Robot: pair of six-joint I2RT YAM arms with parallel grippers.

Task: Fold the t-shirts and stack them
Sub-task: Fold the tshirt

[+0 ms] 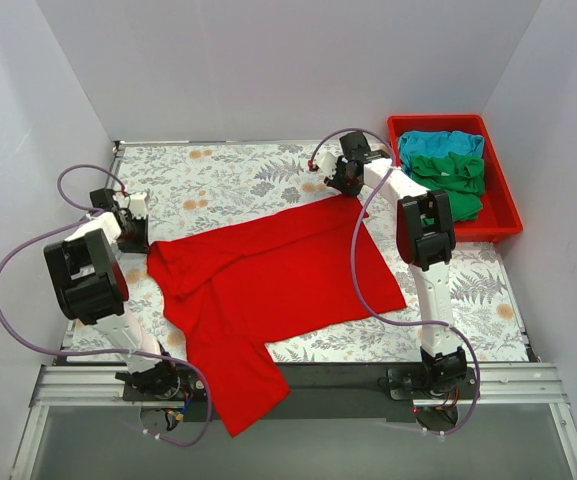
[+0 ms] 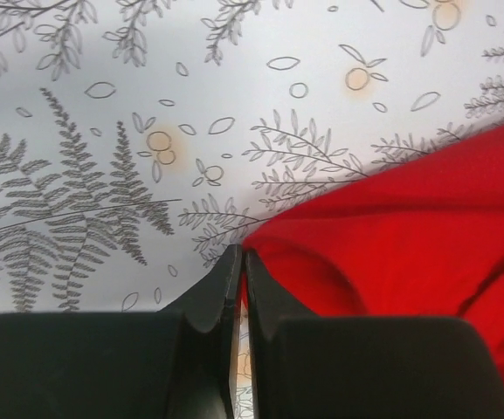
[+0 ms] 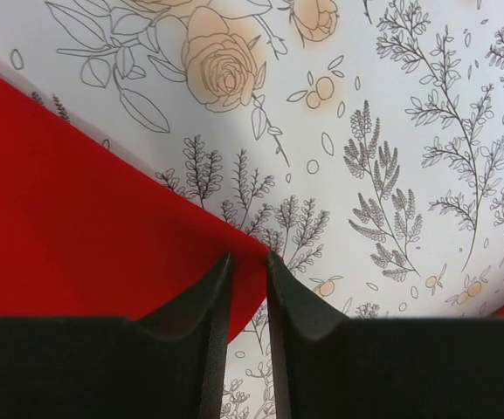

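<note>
The red t-shirt [image 1: 268, 270] lies spread out, its far side folded over, across the middle of the table, one sleeve hanging over the near edge. The step in hand looks like straightening the far edge of the already folded shirt.

The left gripper [image 2: 240, 262] sits at the shirt's left corner, fingers clenched together right at the hem. Whether cloth is caught between them cannot be told. The right gripper [image 3: 247, 271] straddles the far right corner, its jaws narrowly parted around the cloth.

Next, both grippers should open and let go of the far edge.

Plain white walls [image 1: 288, 60] enclose a floral-printed tablecloth [image 1: 218, 175]. A red plastic tray [image 1: 503, 215] at the far right holds the green t-shirt [image 1: 453, 180] and the turquoise t-shirt [image 1: 438, 143], both crumpled.
</note>
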